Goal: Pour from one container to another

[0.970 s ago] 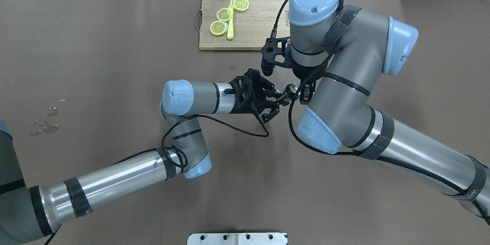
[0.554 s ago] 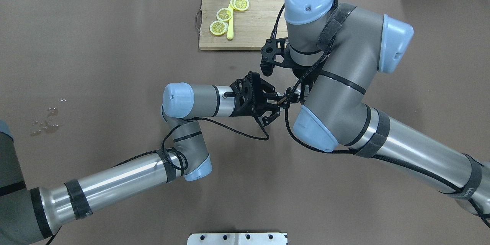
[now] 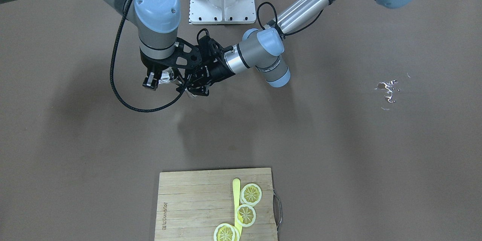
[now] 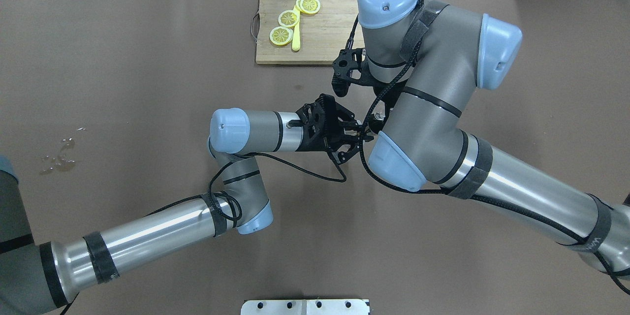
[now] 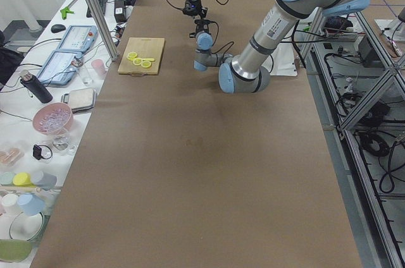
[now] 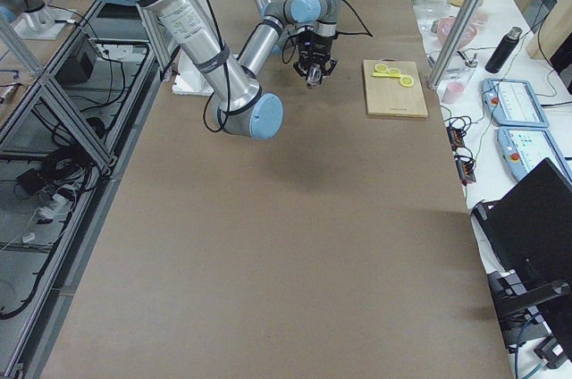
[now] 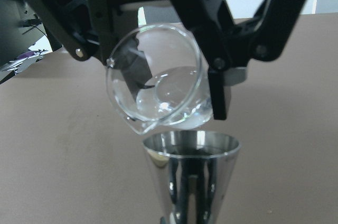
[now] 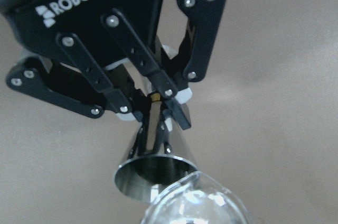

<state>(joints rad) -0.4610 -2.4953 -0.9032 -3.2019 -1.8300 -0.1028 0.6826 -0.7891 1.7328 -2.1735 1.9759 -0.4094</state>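
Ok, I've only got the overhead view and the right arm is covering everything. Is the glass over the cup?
Observer: Yes. The left wrist view shows the glass tipped, just above the rim of the cup.
Operator: How is the cup held?
Observer: The left gripper pinches it at its narrow waist, and it stands upright.
Operator: Anything pouring?
Observer: No stream shows. The glass's spout hangs at the edge of the rim, not over its middle.
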